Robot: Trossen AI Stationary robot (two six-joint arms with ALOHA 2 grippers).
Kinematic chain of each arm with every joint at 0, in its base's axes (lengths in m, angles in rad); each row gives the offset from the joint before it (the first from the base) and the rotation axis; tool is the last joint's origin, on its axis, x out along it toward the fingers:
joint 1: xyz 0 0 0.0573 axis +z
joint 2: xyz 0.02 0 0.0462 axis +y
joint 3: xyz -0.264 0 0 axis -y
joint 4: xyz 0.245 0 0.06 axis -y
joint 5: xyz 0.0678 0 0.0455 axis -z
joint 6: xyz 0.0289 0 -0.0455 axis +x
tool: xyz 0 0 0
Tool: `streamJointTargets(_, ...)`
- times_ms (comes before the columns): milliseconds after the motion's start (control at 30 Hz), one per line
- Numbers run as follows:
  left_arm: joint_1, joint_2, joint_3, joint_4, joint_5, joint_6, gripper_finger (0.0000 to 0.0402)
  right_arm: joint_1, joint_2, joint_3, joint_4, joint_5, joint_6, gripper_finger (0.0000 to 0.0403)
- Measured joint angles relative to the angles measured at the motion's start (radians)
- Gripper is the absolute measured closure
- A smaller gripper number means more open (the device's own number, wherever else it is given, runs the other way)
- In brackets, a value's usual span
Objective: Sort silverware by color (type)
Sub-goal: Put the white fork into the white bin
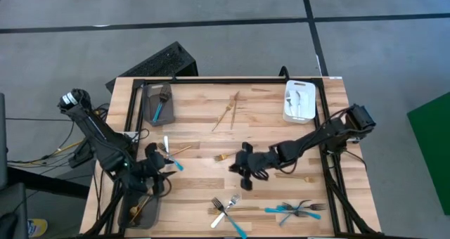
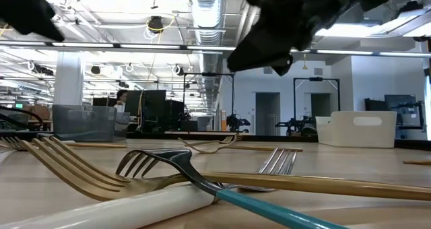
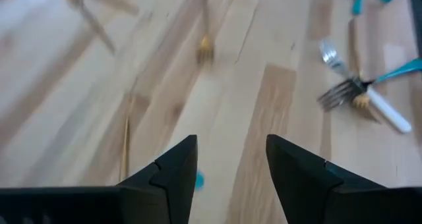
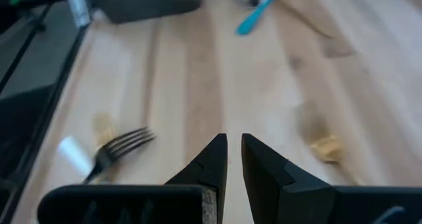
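My left gripper [image 1: 156,170] hangs spread and empty near a blue fork [image 1: 171,159]. My right gripper [image 1: 244,176] is nearly together, holding nothing.

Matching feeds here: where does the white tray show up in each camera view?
High view: white tray at the table's far right corner.
Low view: right of centre, at the table's far edge.
Left wrist view: not in it.
Right wrist view: not in it.
Shared landmark: the white-handled fork, near the front edge in the high view, right up close in the low view, and off to one side in the left wrist view.
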Motion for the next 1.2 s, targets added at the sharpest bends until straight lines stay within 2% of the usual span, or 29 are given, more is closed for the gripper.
streamJointTargets(167,0.009,0.0,0.0,0.076,-0.06,0.133,0.0233,0.057,0.0,0.0,-0.026,-0.003,-0.011,0.0331)
streamJointTargets(300,0.009,0.0,-0.003,0.078,-0.095,0.138,0.0233,0.064,0.015,0.001,-0.038,0.002,0.066,0.033)
streamJointTargets(400,0.009,0.0,-0.016,0.076,-0.112,0.123,0.0233,0.058,0.015,0.001,-0.05,0.004,0.2,0.0321)
streamJointTargets(567,0.009,0.001,-0.035,0.075,-0.103,0.078,0.0233,0.06,0.05,-0.003,-0.17,-0.053,0.399,0.0283)
streamJointTargets(733,0.01,0.001,-0.04,0.081,-0.105,0.081,0.0233,0.083,0.117,0.0,-0.16,-0.16,0.513,0.023)
streamJointTargets(867,0.014,0.0,-0.04,0.081,-0.115,0.086,0.0233,0.082,0.181,0.001,-0.108,-0.22,0.57,0.0202)
streamJointTargets(1000,0.014,0.0,-0.04,0.079,-0.113,0.09,0.0233,0.081,0.223,0.003,-0.022,-0.247,0.574,0.0201)
streamJointTargets(1200,0.014,0.0,-0.04,0.076,-0.105,0.09,0.0233,0.074,0.238,0.002,0.066,-0.342,0.55,0.022)
